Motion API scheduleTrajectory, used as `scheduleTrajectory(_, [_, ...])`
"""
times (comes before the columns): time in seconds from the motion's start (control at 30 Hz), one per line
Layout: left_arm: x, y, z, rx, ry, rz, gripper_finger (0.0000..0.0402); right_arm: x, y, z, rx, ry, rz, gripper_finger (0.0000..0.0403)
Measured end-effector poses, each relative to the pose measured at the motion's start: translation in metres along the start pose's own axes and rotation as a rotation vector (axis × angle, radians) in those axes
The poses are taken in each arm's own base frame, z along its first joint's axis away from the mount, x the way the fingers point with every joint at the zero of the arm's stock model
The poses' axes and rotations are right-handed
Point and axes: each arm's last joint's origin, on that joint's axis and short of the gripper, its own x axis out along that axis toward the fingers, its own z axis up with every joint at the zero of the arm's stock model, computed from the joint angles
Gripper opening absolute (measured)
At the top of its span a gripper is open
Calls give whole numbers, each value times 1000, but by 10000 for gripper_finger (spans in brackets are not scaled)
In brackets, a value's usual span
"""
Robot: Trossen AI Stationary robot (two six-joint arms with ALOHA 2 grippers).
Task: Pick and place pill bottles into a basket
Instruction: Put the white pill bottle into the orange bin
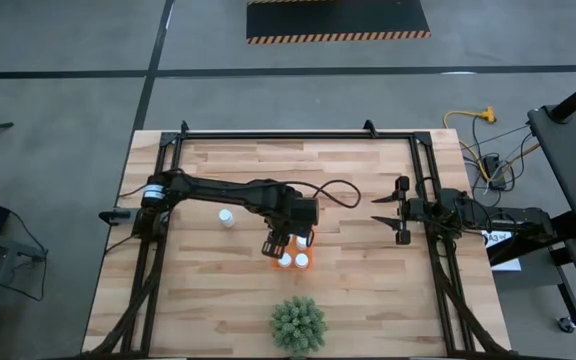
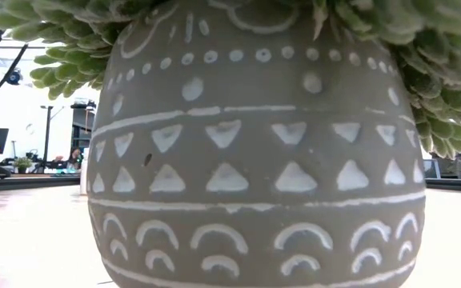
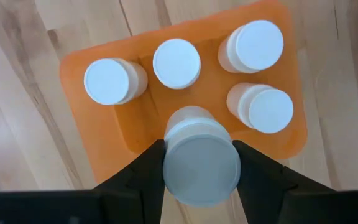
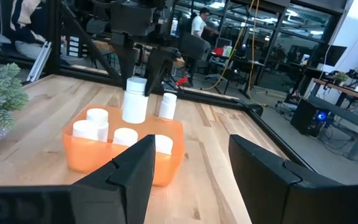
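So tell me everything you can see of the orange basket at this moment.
The basket is a small bright orange rectangular bin with rounded corners, plastic by the look of it, resting flat on the wooden table near its middle. Four white-capped pill bottles stand upright inside. The left gripper holds a fifth bottle above the open top. A green plant sits apart from it, nearer the table's edge.

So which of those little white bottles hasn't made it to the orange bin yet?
The lone pill bottle standing on the bare table, beside the left arm. Four sit in the basket; the left end effector holds another pill bottle above it.
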Motion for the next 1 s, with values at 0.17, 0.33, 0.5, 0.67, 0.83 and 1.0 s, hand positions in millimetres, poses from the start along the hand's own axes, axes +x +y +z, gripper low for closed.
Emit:
scheduleTrajectory(0.17, [6,0,0,0,-6,1,142,0,0,0,0,0,0,194])
scheduleTrajectory(0.33, [21,-1,-4,0,15,-4,142,0,0,0,0,0,0,194])
scheduleTrajectory(0.5, [35,-1,-6,0,0,-12,142,0,0,0,0,0,0,194])
scheduleTrajectory(0.67, [48,-1,-8,3,-20,-13,142,0,0,0,0,0,0,194])
scheduleTrajectory(0.83, [56,-2,-12,2,-11,-28,142,0,0,0,0,0,0,194])
scheduleTrajectory(1.0, [64,-3,-15,-1,-9,-30,142,0,0,0,0,0,0,194])
